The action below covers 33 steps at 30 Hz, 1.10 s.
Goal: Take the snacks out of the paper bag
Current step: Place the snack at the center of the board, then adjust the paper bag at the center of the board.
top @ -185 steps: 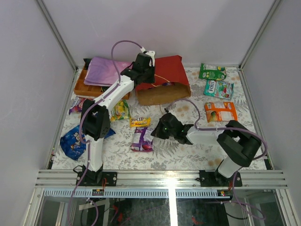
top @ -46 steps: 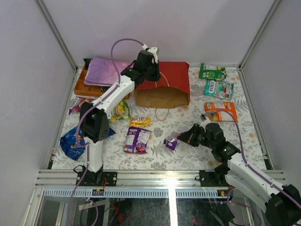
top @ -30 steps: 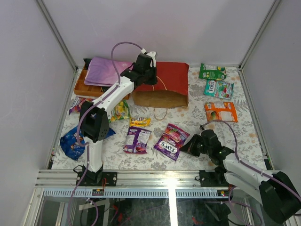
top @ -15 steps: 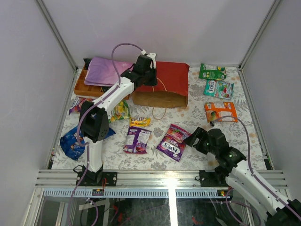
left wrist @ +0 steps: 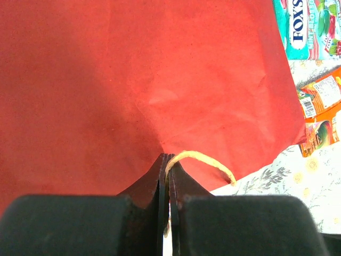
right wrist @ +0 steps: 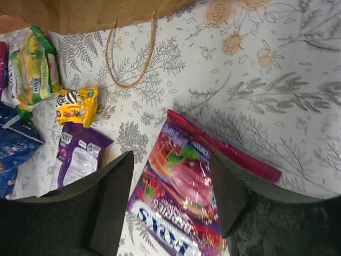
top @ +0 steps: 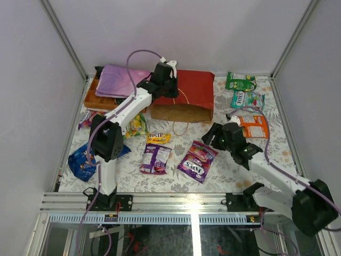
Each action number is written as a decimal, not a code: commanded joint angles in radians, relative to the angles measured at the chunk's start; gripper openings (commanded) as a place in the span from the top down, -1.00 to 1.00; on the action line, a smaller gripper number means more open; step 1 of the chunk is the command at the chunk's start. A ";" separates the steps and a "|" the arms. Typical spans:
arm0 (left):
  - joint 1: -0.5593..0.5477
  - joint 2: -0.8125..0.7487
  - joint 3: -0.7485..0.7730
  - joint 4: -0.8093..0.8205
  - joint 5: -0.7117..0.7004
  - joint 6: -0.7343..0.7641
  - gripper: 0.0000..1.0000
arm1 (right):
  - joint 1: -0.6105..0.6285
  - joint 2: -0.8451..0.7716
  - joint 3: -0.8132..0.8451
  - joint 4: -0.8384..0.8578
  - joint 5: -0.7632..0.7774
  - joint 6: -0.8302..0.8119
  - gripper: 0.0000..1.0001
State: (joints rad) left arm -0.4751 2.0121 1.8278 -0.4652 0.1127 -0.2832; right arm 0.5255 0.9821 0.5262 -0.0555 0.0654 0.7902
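Right jaws shifted; Fox's packet (right wrist: 181, 205) lies beneath.

Even, diffuse overhead light; shadows fall soft and short. 1 glare spot marks the near metal rail (top: 192, 205). In both wrist views the dark fingers (left wrist: 80, 224) nearest the lens blur; the pink packet (right wrist: 184, 181) shows mild sheen.
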 commanded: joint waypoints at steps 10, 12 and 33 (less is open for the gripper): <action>0.004 -0.064 -0.056 0.030 0.005 0.011 1.00 | 0.002 0.542 0.049 0.715 -0.185 0.077 -0.18; 0.004 -0.069 -0.061 0.030 0.004 0.014 1.00 | 0.001 0.612 0.049 0.798 -0.204 0.118 -0.18; 0.008 -0.092 -0.091 0.035 0.003 0.023 1.00 | -0.035 1.017 0.148 0.935 -0.233 0.404 -0.10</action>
State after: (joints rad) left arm -0.4751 1.9511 1.7386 -0.4652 0.1123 -0.2718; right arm 0.4900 1.9762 0.6254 1.0729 -0.2031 1.2091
